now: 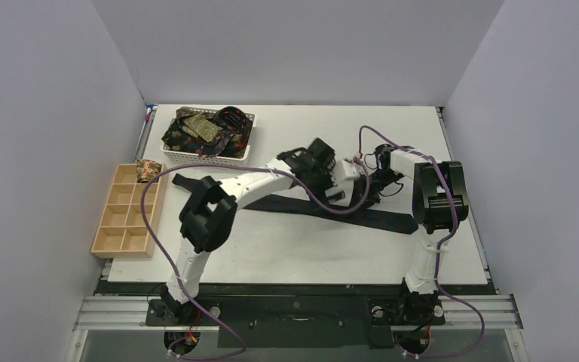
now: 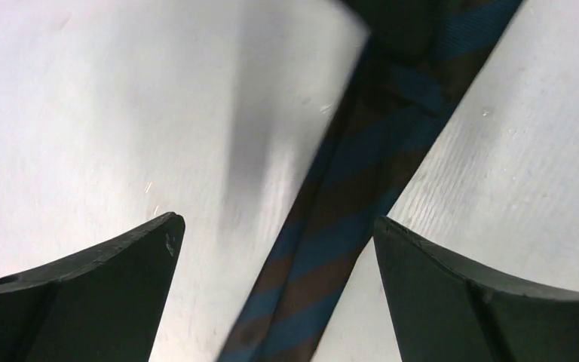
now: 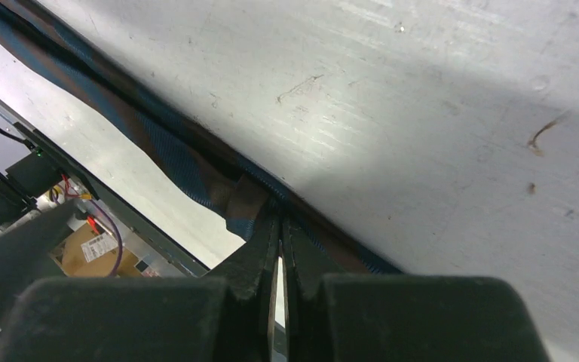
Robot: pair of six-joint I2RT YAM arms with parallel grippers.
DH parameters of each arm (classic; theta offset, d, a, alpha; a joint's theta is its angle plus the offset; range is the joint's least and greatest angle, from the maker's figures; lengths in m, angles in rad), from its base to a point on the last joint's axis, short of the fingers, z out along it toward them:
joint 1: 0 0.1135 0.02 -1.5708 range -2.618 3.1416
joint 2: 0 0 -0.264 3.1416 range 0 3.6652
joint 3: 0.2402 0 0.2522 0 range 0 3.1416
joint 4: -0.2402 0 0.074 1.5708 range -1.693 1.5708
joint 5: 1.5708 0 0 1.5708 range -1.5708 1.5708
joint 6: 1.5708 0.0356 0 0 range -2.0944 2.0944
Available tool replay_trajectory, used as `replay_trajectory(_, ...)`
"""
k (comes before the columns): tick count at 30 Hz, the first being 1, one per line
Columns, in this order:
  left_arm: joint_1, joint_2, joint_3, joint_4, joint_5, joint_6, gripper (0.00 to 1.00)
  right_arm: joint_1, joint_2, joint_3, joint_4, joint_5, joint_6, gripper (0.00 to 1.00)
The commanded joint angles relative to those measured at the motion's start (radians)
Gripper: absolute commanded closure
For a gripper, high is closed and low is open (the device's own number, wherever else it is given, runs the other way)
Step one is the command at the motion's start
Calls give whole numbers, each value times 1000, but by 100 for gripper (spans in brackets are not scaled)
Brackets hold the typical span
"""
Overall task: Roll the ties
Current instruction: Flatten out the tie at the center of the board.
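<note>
A long dark tie with blue and brown stripes (image 1: 381,219) lies across the white table, from near the basket to the right. My left gripper (image 1: 323,181) hovers open over its middle; in the left wrist view the tie (image 2: 339,204) runs between the spread fingers (image 2: 113,279), which do not touch it. My right gripper (image 1: 363,188) is just to the right of the left one. In the right wrist view it (image 3: 280,219) is shut, pinching a fold of the tie (image 3: 188,162) at its tips.
A white lattice basket (image 1: 246,147) at the back left holds several patterned ties. A pale wooden compartment tray (image 1: 124,219) stands at the left edge, with one rolled patterned tie (image 1: 148,170) in its far compartment. Purple cables hang from both arms.
</note>
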Motion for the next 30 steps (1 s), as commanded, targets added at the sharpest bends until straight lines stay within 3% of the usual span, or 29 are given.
replay_trajectory(1,230,-222,5,16,279,-457,4,3,-28,-1,2,60,-30,100)
replay_trajectory(4,404,-318,-197,145,409,-787,4,3,-29,5,-14,67,-44,100)
replay_trajectory(8,545,-452,-456,316,427,-974,4,3,-38,10,-27,79,-60,100)
replay_trajectory(15,656,-483,-677,422,328,-1039,4,4,-46,19,-57,100,-92,100)
replay_trajectory(30,691,-317,-668,413,186,-1057,4,-3,-48,38,-101,126,-114,100)
